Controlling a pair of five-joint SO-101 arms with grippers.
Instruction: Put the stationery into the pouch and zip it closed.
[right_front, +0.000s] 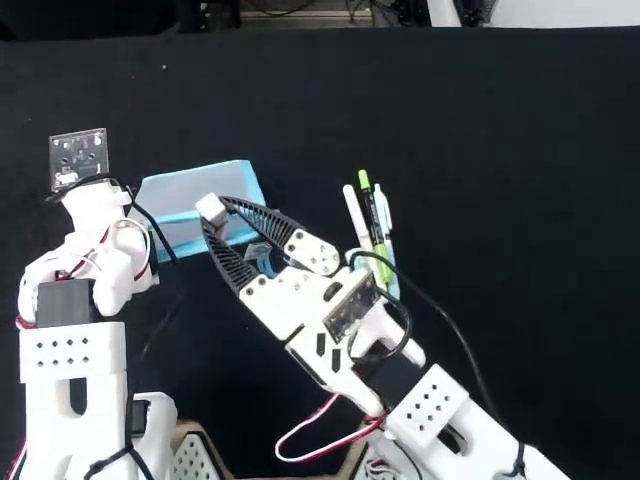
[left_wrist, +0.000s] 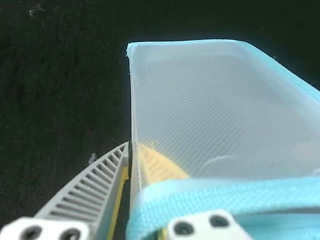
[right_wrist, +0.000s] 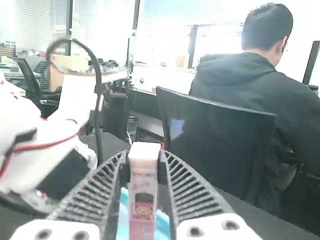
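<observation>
my right gripper (right_wrist: 144, 150) is clamped on the eraser (right_wrist: 143, 200), which stands upright between the fingers. in the high view it hangs over the near edge of the pouch (right_front: 195, 200). my left gripper (left_wrist: 132, 150) is pinched on the pouch's end edge, grey finger outside, the other showing yellow through the mesh. the pouch is held up off the black table (right_front: 480, 150) between the arms. the pens (right_front: 368, 225) lie bunched on the table, just beside the right arm's wrist, apart from the pouch.
</observation>
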